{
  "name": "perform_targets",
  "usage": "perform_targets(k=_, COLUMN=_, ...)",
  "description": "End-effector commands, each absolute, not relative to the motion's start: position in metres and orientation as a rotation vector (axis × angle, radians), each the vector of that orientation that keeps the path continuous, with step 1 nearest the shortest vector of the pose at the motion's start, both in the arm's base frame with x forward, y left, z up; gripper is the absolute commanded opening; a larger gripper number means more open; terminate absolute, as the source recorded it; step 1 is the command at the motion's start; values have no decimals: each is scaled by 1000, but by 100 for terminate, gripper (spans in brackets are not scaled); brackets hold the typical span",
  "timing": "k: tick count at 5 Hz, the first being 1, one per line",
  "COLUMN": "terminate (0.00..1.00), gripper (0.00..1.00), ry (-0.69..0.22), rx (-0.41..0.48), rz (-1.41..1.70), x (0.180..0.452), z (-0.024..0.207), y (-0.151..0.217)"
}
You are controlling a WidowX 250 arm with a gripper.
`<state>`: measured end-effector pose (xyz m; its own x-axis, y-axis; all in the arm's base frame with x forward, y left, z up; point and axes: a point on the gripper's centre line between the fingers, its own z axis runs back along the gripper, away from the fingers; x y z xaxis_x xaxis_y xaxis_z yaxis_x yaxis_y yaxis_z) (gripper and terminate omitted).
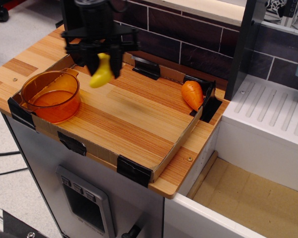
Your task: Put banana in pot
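Note:
The yellow banana [101, 72] hangs in the air, clamped at its upper end between the black fingers of my gripper [104, 61]. It is well above the wooden board and a little to the right of the pot. The orange translucent pot [50, 96] stands at the left corner of the board, upright, with nothing visible inside. The gripper is shut on the banana.
An orange carrot-shaped toy [192, 94] lies at the right side of the board, by a black corner bracket. The board [134, 124] has a low cardboard rim with black corner clips. A dark tiled wall stands behind, a white sink unit to the right.

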<state>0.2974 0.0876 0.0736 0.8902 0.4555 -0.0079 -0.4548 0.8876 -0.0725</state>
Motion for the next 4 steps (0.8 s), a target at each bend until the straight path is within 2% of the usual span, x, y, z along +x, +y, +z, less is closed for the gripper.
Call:
perform_targets(k=1, terminate=0, gripper=0, ry=-102, rx=-28, rz=500, x=278, z=86, y=135)
perform_targets(k=3, terminate=0, gripper=0, ry=-112, rx=41, rz=483, x=277, z=65, y=151)
perform_targets(k=4, terminate=0, gripper=100, ry=-94, rx=98, rz=463, x=276, z=61, y=148)
